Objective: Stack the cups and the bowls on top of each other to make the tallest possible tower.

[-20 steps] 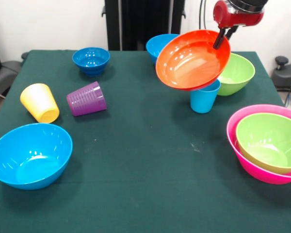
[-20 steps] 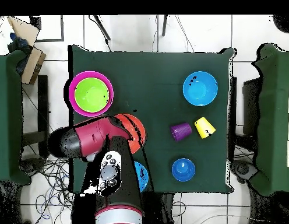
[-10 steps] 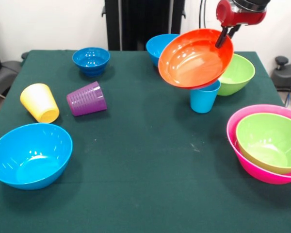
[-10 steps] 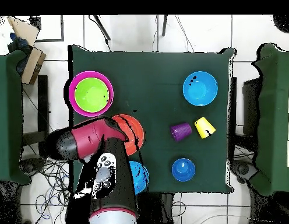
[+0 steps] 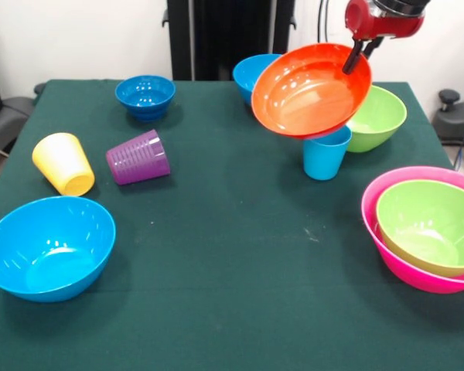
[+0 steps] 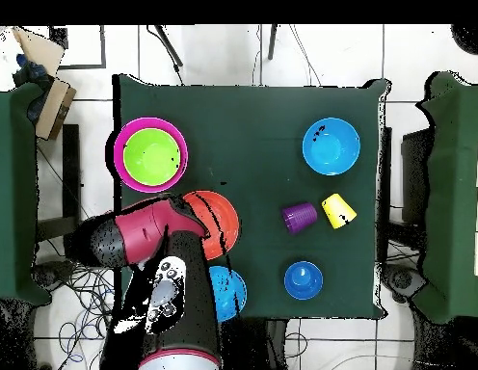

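Gripping tilted orange bowl [image 5: 309, 91] rim, end effector [image 5: 359, 56] raised above light blue cup [image 5: 325, 157]

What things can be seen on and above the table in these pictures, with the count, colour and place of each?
Glossy plastic bowls:
- large pink bowl: 1, right edge, holding a lime green bowl.
- second lime green bowl: 1, far right.
- light blue bowls: 2, near left, far centre.
- small dark blue bowl: 1, far left.
- orange bowl: 1, tilted, in the air.
Plastic cups:
- yellow cup, ribbed purple cup: lying, left.
- light blue cup: upright, under orange bowl.
Green table.
Red arm's tool: gripping the orange bowl's rim.
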`<move>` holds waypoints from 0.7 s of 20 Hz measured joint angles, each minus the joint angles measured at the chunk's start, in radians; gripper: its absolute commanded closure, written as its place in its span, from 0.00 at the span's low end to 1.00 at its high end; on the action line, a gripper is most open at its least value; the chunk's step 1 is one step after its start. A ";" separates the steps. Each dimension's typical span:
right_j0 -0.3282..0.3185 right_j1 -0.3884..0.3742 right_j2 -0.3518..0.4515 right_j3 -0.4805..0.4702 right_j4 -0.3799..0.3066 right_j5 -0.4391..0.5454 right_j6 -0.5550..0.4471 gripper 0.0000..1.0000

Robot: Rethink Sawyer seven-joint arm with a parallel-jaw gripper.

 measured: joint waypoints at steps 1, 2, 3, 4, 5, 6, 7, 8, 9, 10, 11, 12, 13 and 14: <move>0.001 0.000 -0.002 0.000 0.000 0.000 0.000 1.00; 0.001 0.000 -0.003 0.000 0.000 0.000 0.000 1.00; 0.001 0.001 -0.005 -0.001 0.000 0.000 0.000 1.00; 0.001 0.001 -0.007 -0.001 0.001 0.000 0.000 1.00; 0.001 0.002 -0.007 -0.001 0.001 0.000 0.000 1.00; 0.002 0.004 -0.009 -0.002 0.002 0.000 0.000 1.00; 0.002 0.006 -0.010 -0.002 0.002 0.000 0.000 1.00; 0.002 0.008 -0.011 -0.003 0.004 0.000 0.000 1.00; 0.004 0.015 -0.013 -0.005 0.005 0.000 0.000 1.00; 0.005 0.019 -0.014 -0.006 0.007 0.000 0.000 1.00; 0.005 0.021 -0.014 -0.006 0.007 0.000 0.000 1.00; 0.008 0.029 -0.016 -0.006 0.009 0.000 0.000 1.00; 0.009 0.033 -0.017 -0.006 0.010 0.000 0.000 1.00; 0.010 0.035 -0.017 -0.007 0.010 0.000 0.000 1.00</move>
